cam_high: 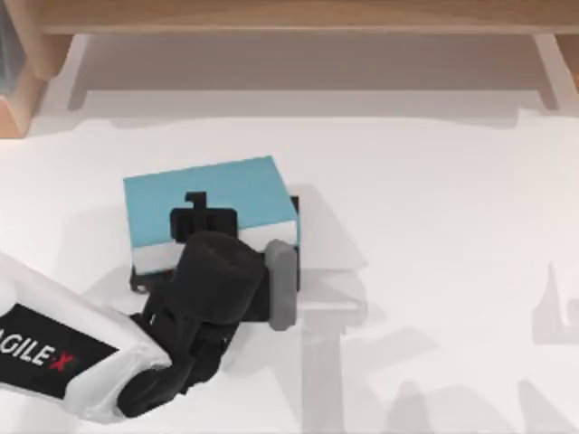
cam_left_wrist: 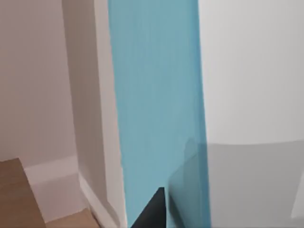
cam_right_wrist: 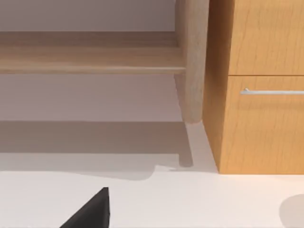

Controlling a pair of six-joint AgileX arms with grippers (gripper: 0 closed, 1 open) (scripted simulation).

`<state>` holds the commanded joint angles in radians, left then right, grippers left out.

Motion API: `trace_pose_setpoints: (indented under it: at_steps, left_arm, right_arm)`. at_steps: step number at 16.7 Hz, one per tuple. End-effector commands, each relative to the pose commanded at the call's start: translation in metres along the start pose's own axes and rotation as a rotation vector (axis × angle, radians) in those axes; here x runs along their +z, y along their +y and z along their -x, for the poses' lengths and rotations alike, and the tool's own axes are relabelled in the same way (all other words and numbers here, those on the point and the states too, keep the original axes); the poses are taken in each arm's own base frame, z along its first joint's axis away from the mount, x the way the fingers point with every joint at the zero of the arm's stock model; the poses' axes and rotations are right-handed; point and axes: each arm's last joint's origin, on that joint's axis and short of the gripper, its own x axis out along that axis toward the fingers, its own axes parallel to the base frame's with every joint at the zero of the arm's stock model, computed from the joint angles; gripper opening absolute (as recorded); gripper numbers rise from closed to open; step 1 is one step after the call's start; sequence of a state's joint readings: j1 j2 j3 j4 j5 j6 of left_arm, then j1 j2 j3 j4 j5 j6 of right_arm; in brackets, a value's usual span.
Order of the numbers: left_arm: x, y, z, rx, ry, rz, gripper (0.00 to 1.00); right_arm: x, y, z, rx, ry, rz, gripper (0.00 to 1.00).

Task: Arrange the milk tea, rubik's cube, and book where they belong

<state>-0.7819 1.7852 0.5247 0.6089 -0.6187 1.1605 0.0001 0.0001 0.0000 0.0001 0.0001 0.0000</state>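
Note:
The book [cam_high: 213,203] shows a teal-blue upper face, a white page edge and a dark underside. It sits left of the table's middle, and its shadow falls off to the right. My left gripper [cam_high: 195,210] reaches over the near page edge, with one black finger lying on the blue cover, and is shut on the book. The left wrist view has the blue cover [cam_left_wrist: 156,95] close up, with a dark fingertip [cam_left_wrist: 153,213] against it. A black fingertip [cam_right_wrist: 90,213] of my right gripper hangs over the white table. The milk tea and the rubik's cube are out of view.
A wooden shelf [cam_high: 289,16] runs along the back of the white table [cam_high: 434,226], on legs at both ends. The right wrist view faces a round shelf leg [cam_right_wrist: 192,61] and a wooden cabinet with a metal drawer handle [cam_right_wrist: 270,91].

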Motion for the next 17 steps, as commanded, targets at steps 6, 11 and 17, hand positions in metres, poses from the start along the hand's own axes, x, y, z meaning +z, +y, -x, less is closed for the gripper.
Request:
trace_pose_setpoints:
  at_steps: [6,11,17]
  left_arm:
    - [0.0,-0.0003,-0.0003,-0.001,0.0,-0.001,0.23]
    - [0.0,-0.0003,-0.0003,-0.001,0.0,-0.001,0.6]
    - [0.0,-0.0003,-0.0003,-0.001,0.0,-0.001,1.0]
  right_arm:
    - [0.0,0.0,0.0,0.0,0.0,0.0,1.0]
    - [0.0,0.0,0.0,0.0,0.0,0.0,1.0]
    - [0.0,0.0,0.0,0.0,0.0,0.0,1.0]
